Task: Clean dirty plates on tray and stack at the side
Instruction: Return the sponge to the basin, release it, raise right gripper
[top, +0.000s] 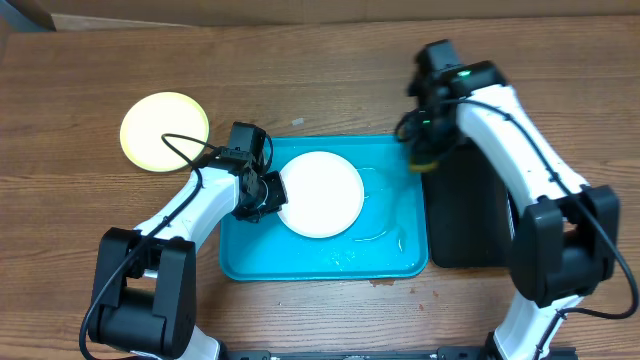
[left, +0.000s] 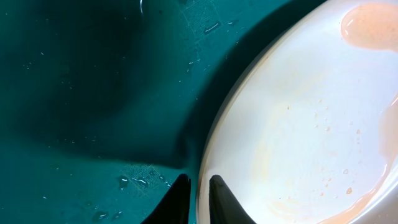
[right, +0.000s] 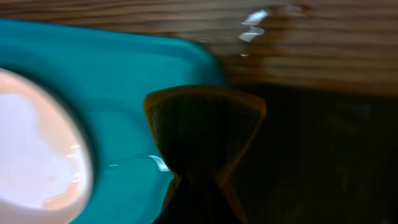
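A white plate (top: 322, 194) with orange smears (left: 298, 124) lies on the turquoise tray (top: 390, 250). My left gripper (top: 272, 196) is slightly open at the plate's left rim, one finger under it and one on top (left: 199, 186). A pale yellow-green plate (top: 163, 130) sits on the table to the left of the tray. A third plate is not in view. My right gripper (top: 422, 158) is shut on a dark sponge (right: 202, 124) with a yellow edge and holds it over the tray's far right corner (right: 124, 81). The white plate (right: 31, 149) shows at the left of the right wrist view.
A black tray (top: 470, 220) lies along the turquoise tray's right side and also shows in the right wrist view (right: 323, 155). Water drops and puddles lie on the turquoise tray's floor (left: 93, 93). Bare wooden table surrounds both trays.
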